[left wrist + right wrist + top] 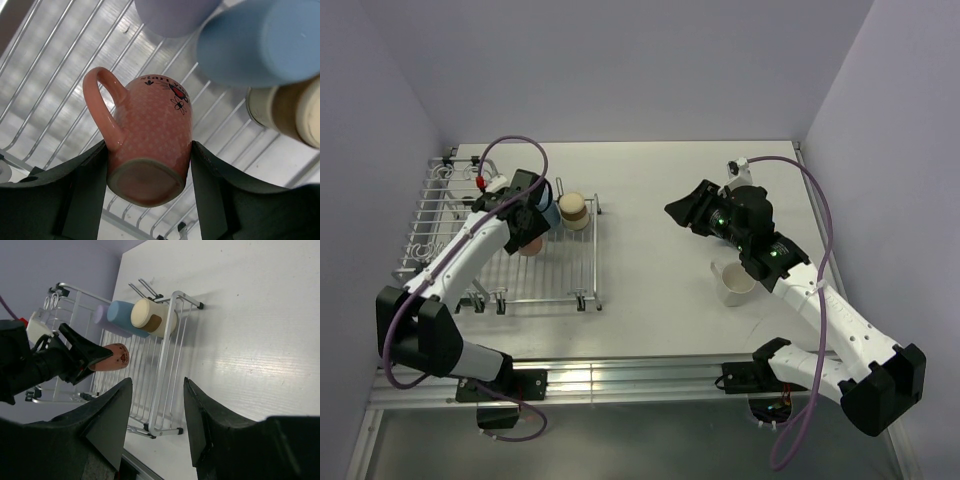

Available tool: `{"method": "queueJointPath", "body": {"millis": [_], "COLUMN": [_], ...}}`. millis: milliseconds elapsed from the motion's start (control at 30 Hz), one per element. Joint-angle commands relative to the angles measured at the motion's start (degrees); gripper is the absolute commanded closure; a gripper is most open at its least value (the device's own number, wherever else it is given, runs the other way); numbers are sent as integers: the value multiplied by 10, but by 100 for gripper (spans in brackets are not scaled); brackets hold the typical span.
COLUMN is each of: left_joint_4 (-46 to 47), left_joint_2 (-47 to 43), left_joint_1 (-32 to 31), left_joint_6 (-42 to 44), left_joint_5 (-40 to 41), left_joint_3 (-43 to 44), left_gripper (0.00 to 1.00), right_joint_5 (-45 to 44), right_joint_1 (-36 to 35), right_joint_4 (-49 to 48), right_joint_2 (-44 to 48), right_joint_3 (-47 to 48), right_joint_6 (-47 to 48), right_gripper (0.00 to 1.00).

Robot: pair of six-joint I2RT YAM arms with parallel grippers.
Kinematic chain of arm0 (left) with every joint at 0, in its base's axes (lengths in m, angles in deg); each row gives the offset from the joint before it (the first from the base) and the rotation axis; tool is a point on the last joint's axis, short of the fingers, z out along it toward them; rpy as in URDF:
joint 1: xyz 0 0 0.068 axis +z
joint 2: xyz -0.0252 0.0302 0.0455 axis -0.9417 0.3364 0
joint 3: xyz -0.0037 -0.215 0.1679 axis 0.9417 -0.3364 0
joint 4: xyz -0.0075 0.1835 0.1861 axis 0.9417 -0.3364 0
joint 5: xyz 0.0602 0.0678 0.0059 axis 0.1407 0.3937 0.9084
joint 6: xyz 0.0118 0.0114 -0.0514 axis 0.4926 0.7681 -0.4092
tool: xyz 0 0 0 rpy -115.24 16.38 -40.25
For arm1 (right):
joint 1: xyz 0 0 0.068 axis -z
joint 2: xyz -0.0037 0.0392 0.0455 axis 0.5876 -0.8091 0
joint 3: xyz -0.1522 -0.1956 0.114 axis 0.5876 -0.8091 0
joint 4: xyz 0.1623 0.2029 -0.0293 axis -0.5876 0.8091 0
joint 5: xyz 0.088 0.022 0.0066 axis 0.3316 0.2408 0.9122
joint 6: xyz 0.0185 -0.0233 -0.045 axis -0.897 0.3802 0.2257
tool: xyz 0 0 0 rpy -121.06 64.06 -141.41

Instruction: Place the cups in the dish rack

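Clenched with the left claw (150, 172) across the body of the salmon-pink mug (152, 125), handle clear of the pads, over the dish rack (570, 272) just near of the lavender cup (175, 15), blue cup (255, 40) and cream cup (285, 110). Probably stiff, glazed, slick and breakable yet light, so best pinched across the sides and lowered gently. Splayed and empty at the right claw (155, 405), above the worktop (650, 300) near the white mug (735, 283), not yet racked.

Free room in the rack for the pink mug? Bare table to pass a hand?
Free: near rows of the dish rack, between the cups and its near rail; the table strip between the rack's right rail and the white cup. Crowded: rack's far right corner, with lavender cup, blue cup and cream cup side by side.
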Motion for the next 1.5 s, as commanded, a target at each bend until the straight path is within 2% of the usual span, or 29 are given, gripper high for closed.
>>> {"method": "queueJointPath", "body": {"millis": [0,367,600,900,1033,1133,1267,1333,1367,1467], "left_joint_4": [38,50,39,51,46,46,51,49,50,49], "left_joint_2": [18,75,97,79,88,93,91,89,89,85], "left_joint_1": [19,77,89,89,89,89,89,89,89,89], "left_joint_6": [3,20,21,19,16,15,15,14,15,15], "left_joint_5": [-3,0,0,-16,-21,-24,-26,-22,-22,-17], "left_joint_3": [7,19,40,11,23,25,14,13,12,11], "left_gripper": [100,100,100,100,96,83,60,55,47,42], "right_joint_5": [-11,-16,-15,-11,-11,-14,-15,-12,-11,-8], "right_joint_1": [-1,-1,0,0,0,0,0,0,0,0], "right_joint_4": [-2,-4,-7,-11,-10,-8,-6,-8,-8,-10], "right_joint_2": [13,11,7,4,4,9,10,9,9,7], "right_joint_3": [11,5,2,0,1,1,0,0,0,-1], "right_joint_6": [9,11,13,11,13,15,17,17,16,15], "right_gripper": [47,47,47,47,47,47,47,47,47,47]}}
